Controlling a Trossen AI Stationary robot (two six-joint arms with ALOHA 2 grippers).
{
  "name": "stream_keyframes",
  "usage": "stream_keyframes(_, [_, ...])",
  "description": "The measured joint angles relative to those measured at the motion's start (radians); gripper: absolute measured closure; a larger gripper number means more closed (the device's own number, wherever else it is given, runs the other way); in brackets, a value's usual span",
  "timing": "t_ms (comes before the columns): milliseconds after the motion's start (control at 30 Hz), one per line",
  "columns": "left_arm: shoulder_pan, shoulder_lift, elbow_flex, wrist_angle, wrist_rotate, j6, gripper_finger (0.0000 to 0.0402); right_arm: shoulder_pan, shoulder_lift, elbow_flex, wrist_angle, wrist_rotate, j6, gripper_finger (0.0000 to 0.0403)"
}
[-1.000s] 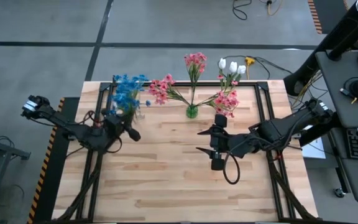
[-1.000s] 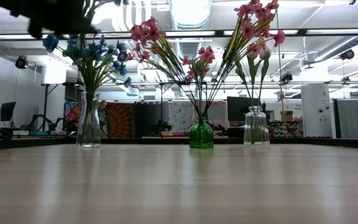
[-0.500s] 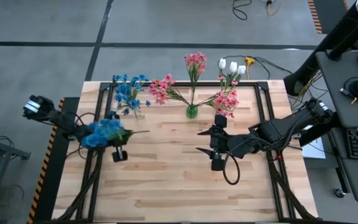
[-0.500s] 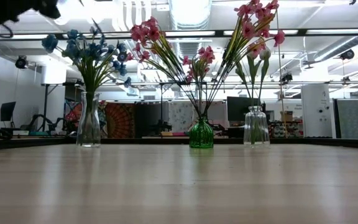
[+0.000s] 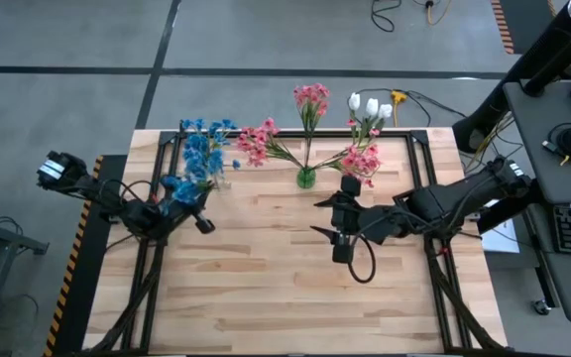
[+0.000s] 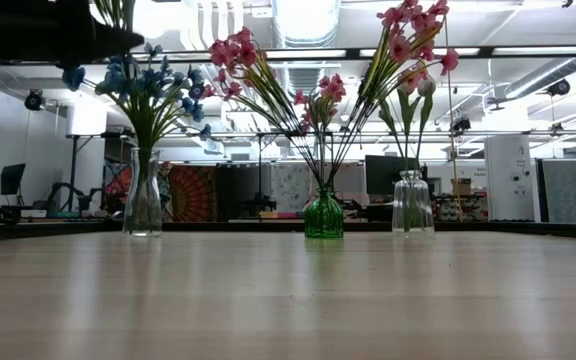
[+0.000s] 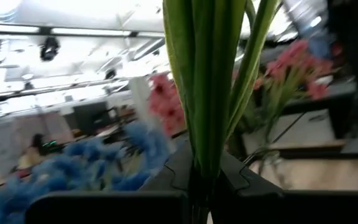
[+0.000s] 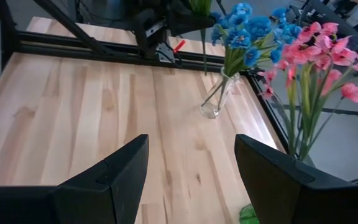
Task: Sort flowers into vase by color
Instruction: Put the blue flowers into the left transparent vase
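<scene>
Blue sprig carried back toward the clear vase

Since half a second ago we see the left gripper (image 5: 198, 220) has swung its blue sprig (image 5: 180, 187) up and slightly right in the high view, beside the clear glass vase (image 5: 216, 178) of blue blossoms; its jaws pinch the thin green stems (image 7: 211, 87). The right gripper (image 5: 337, 230) hangs mid-frame, jaws spread, over the pale wood-plank table (image 5: 266, 288), near the green vase (image 5: 305, 178) of pink sprays.

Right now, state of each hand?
Left hand: closed on the green stems of a blue flower sprig, beside the blue-flower vase.
Right hand: open, empty, above the table.
</scene>
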Motion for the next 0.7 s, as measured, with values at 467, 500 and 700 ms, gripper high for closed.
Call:
stream_keyframes(467, [0.111, -0.067, 0.002, 0.039, 0.0, 0.092, 0.0398, -0.039, 0.0, -0.002, 0.0, 0.0, -0.002, 0.0172])
stream_keyframes(500, [0.125, -0.071, 0.002, 0.039, 0.003, 0.09, 0.0398, -0.039, 0.0, -0.002, -0.001, 0.0, -0.002, 0.0172])
stream_keyframes(700, [0.154, -0.08, -0.006, 0.038, 0.002, 0.086, 0.0398, -0.039, 0.0, -0.008, -0.001, -0.001, -0.003, 0.0172])
